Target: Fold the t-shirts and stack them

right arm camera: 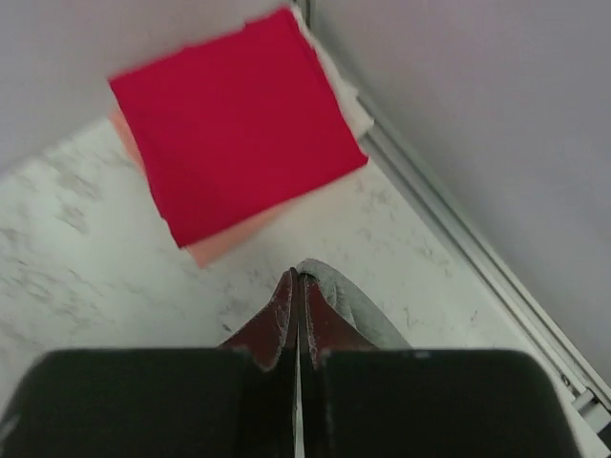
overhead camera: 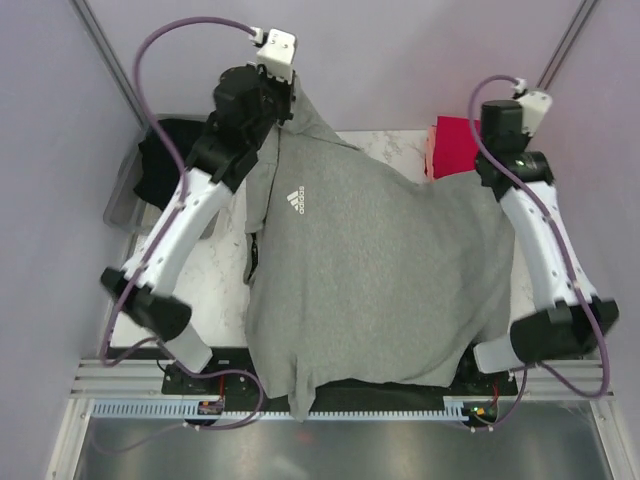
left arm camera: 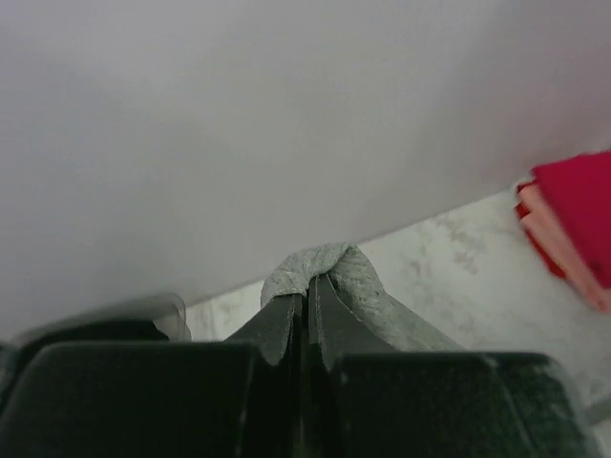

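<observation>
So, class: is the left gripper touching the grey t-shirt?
Touching. The left wrist view shows the left gripper shut on a fold of the grey t-shirt.

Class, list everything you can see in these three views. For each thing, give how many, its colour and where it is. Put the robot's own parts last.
grey t-shirt: one, heather grey with a white chest logo, held up over the table between both grippers
black t-shirt: one, black, bunched at the far left in the bin
bin: one, clear plastic, left edge of the table
red t-shirt: one, red, folded square, far right corner
pink t-shirt: one, salmon pink, folded under the red one
table: one, white marble
cables: two, purple, one per arm
left gripper: one, black, shut on grey cloth
right gripper: one, black, shut on grey cloth
</observation>
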Motion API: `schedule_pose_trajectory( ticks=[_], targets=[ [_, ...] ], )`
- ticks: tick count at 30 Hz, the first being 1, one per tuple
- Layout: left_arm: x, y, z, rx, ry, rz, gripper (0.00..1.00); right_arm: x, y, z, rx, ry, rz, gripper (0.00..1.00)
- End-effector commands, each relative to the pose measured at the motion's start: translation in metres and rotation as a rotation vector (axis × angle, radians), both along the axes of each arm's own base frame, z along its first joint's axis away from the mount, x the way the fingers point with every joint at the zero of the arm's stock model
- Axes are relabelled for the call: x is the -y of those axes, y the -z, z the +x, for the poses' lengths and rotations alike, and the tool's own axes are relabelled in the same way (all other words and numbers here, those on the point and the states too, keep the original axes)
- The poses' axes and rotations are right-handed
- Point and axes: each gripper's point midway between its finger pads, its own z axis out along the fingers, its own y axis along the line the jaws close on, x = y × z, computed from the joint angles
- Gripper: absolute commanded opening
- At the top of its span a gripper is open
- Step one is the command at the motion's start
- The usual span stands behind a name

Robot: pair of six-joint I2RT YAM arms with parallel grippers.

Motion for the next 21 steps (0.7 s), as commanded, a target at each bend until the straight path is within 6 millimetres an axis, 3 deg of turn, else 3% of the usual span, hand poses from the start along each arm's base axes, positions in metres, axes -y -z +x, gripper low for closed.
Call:
schedule_pose_trajectory(
  ticks=[1,2,3,4,5,6,7,8,9,10,11,12,13,14,15,16,17,18,19,20,21],
  targets=[
    [0.0,0.138,0.103,-0.312,-0.024,-0.025,0.02,0.004,0.045,0.04,-0.073,0.052,-0.024,0.0],
    [-0.004,0.146,0.126,-0.328,-0.051,-0.052,0.02,0.004,0.056,0.057,-0.076,0.059,-0.027,0.0],
    [-0.008,0.179,0.151,-0.393,-0.087,-0.076,0.02,0.003,0.094,0.08,-0.158,0.063,-0.042,0.0],
    [-0.028,0.225,0.19,-0.484,-0.157,-0.087,0.02,0.004,0.087,0.099,-0.134,0.071,-0.045,0.0],
    [-0.033,0.252,0.207,-0.547,-0.186,-0.152,0.02,0.003,0.096,0.114,-0.158,0.066,-0.049,0.0],
    [-0.041,0.265,0.219,-0.583,-0.202,-0.199,0.02,0.001,0.133,0.137,-0.238,0.052,-0.052,0.0],
    [-0.054,0.259,0.231,-0.577,-0.178,-0.27,0.25,0.001,0.109,0.158,-0.186,0.031,-0.045,0.05],
    [-0.058,0.281,0.239,-0.625,-0.19,-0.354,0.52,-0.002,0.143,0.17,-0.288,-0.002,-0.046,0.58],
    [-0.062,0.289,0.24,-0.653,-0.186,-0.395,0.77,-0.004,0.141,0.176,-0.29,-0.016,-0.035,0.77],
    [-0.075,0.312,0.236,-0.716,-0.218,-0.424,0.99,-0.007,0.124,0.183,-0.254,-0.026,-0.022,0.96],
    [-0.078,0.316,0.232,-0.736,-0.231,-0.447,1.0,-0.008,0.121,0.179,-0.26,-0.03,-0.018,0.98],
    [-0.082,0.298,0.228,-0.704,-0.239,-0.453,1.0,-0.008,0.113,0.175,-0.24,-0.025,-0.012,0.98],
    [-0.084,0.309,0.22,-0.738,-0.251,-0.442,1.0,-0.006,0.126,0.165,-0.273,-0.02,-0.014,0.98],
    [-0.085,0.306,0.215,-0.741,-0.255,-0.443,1.0,-0.006,0.095,0.158,-0.183,-0.017,-0.003,0.98],
    [-0.086,0.277,0.206,-0.706,-0.238,-0.453,1.0,-0.006,0.091,0.15,-0.17,-0.016,0.003,0.98],
    [-0.086,0.282,0.197,-0.731,-0.241,-0.447,1.0,-0.006,0.102,0.139,-0.197,-0.018,0.009,0.98],
    [-0.087,0.271,0.189,-0.723,-0.233,-0.451,1.0,-0.006,0.08,0.125,-0.148,-0.019,0.03,0.98],
    [-0.088,0.24,0.176,-0.686,-0.216,-0.463,1.0,-0.007,0.077,0.116,-0.143,-0.022,0.038,0.98],
    [-0.088,0.246,0.163,-0.713,-0.213,-0.448,1.0,-0.008,0.09,0.102,-0.179,-0.026,0.042,0.98],
    [-0.09,0.241,0.153,-0.713,-0.215,-0.442,1.0,-0.01,0.071,0.087,-0.137,-0.037,0.057,0.98],
    [-0.095,0.24,0.142,-0.716,-0.235,-0.44,1.0,-0.009,0.071,0.077,-0.14,-0.036,0.063,0.98]
  ],
)
